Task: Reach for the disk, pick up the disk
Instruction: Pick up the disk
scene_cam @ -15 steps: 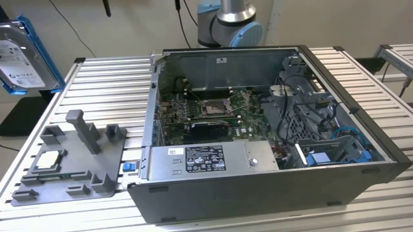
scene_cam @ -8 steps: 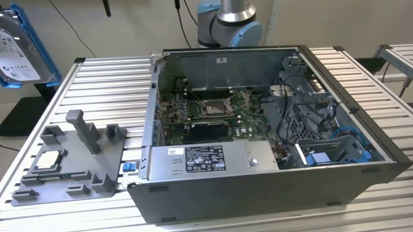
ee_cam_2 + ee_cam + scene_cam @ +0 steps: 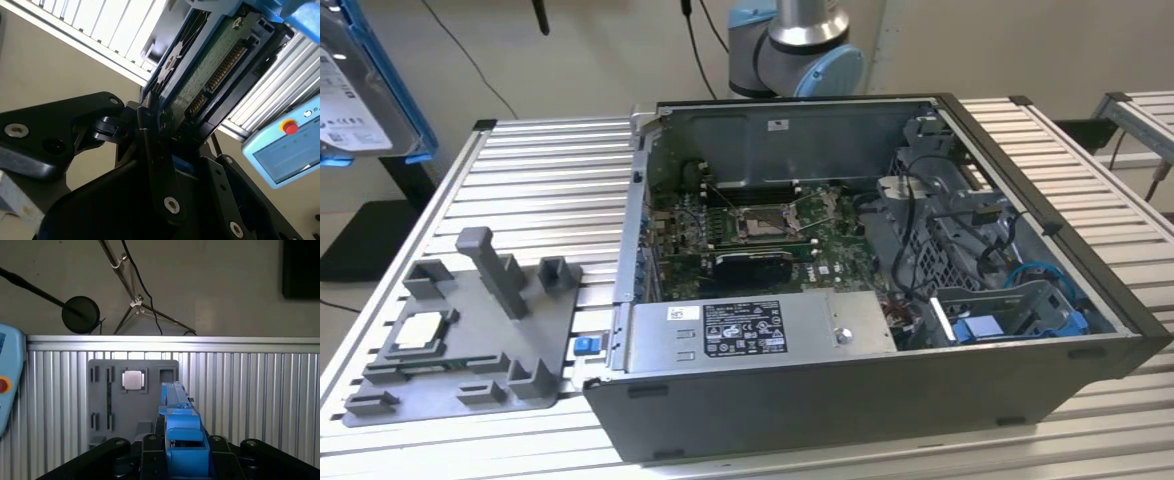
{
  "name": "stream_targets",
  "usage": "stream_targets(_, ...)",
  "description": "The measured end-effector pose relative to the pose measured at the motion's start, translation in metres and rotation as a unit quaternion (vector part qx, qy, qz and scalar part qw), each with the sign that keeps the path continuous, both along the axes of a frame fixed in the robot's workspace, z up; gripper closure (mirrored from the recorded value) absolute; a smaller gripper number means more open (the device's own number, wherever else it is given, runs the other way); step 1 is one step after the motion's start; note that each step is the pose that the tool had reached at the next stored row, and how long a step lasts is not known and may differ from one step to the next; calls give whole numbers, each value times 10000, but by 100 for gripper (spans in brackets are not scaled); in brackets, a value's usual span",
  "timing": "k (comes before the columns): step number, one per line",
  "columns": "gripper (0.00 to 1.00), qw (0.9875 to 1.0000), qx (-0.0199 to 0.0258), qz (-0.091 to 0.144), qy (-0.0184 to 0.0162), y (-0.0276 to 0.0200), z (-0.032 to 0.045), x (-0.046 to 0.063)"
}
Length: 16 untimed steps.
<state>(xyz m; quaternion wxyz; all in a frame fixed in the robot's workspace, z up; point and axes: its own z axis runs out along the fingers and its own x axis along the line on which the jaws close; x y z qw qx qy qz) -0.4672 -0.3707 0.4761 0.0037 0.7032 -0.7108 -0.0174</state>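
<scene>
The disk (image 3: 358,92), a silver-grey drive with a white label in a blue carrier, hangs high above the table at the exterior view's upper left edge. In the second wrist view my gripper (image 3: 167,125) is shut on the disk (image 3: 215,65), whose green circuit board and connector row face the camera. The first wrist view shows the disk (image 3: 175,395) edge-on. The blue carrier sits clamped between the black fingers (image 3: 150,442) of my gripper (image 3: 182,440), far above the slatted table.
An open computer case (image 3: 1067,350) fills the table's middle, with the arm's base (image 3: 801,50) behind it. A grey fixture tray (image 3: 494,375) holds a square processor chip (image 3: 420,335) (image 3: 133,380). A small blue bracket (image 3: 587,345) lies beside the case. A pendant (image 3: 285,145) sits nearby.
</scene>
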Motion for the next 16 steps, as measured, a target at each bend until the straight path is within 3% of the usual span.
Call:
stream_targets(7,100,10000,-1,0,1,0,161,1)
stream_targets(16,100,10000,0,0,1,0,310,0)
